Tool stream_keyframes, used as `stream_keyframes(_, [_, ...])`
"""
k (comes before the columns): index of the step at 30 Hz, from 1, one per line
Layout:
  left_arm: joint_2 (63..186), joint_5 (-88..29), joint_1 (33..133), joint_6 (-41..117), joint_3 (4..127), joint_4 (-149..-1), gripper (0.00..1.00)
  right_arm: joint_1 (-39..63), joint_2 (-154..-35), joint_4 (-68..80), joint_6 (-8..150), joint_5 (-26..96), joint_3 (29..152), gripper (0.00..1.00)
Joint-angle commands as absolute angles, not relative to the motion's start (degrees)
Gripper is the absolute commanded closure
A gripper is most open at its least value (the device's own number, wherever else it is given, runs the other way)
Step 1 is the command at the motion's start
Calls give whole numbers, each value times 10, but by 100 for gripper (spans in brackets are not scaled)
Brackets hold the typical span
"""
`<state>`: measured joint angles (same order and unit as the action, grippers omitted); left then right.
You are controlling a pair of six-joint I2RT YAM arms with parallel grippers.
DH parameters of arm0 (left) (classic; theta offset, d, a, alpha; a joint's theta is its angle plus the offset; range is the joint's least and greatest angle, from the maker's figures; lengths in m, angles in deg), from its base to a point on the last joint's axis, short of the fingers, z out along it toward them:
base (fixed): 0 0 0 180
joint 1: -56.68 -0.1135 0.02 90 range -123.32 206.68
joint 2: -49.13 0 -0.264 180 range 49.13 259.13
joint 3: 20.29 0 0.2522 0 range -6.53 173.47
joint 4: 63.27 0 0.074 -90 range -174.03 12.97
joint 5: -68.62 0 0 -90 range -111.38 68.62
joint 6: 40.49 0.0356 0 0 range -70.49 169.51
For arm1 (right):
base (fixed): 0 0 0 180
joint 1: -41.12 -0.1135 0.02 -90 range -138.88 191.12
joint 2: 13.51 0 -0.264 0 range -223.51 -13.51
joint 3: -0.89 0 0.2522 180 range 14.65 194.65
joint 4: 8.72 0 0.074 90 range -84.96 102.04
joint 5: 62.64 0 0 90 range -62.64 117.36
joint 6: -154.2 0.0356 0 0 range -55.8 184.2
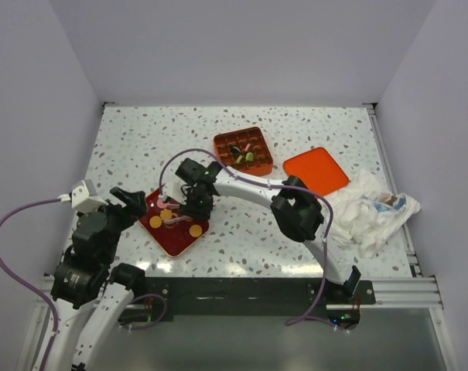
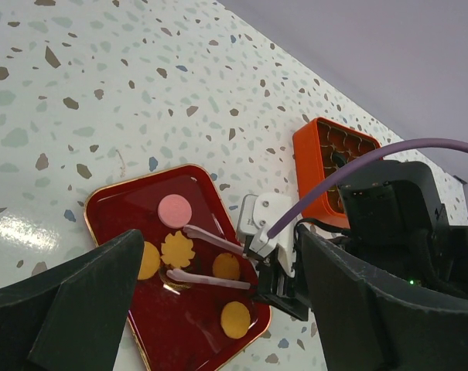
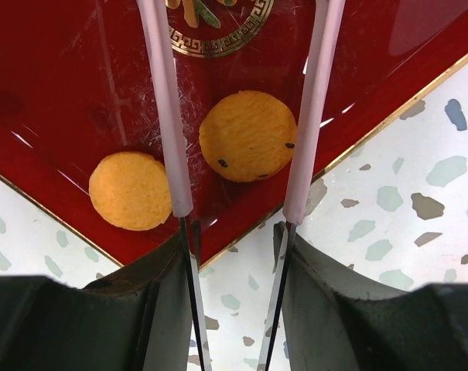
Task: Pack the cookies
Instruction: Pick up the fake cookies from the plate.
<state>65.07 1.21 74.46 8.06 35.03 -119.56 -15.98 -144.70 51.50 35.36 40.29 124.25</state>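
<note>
Right gripper (image 2: 177,250) straddles an orange cookie (image 3: 247,136) on the red tray (image 1: 175,241).
The right arm reaches left across the table, jaws partly apart and not pinching. The left gripper (image 1: 131,205) gapes wide beside the tray. Other cookies (image 2: 175,210) lie nearby, some in the orange compartment box (image 1: 222,141). The lid (image 1: 316,171) and crumpled cloth (image 1: 365,212) lie beyond.

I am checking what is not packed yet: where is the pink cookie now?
In the left wrist view the pink cookie lies on the red tray, in its upper part, just above the flower-shaped orange cookie.
</note>
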Motion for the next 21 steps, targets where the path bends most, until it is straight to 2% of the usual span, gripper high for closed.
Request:
stream_keyframes(1, [653, 19, 747, 72, 362, -1186, 11, -165, -1446, 512, 363, 407, 1268, 57])
stream_keyframes(11, [658, 19, 747, 73, 360, -1182, 11, -165, -1418, 507, 356, 419, 1252, 82])
stream_keyframes(15, [657, 19, 747, 75, 359, -1178, 11, -154, -1383, 509, 350, 430, 1233, 87])
stream_keyframes(21, [659, 18, 747, 79, 355, -1170, 11, -106, -1316, 536, 333, 463, 1216, 90])
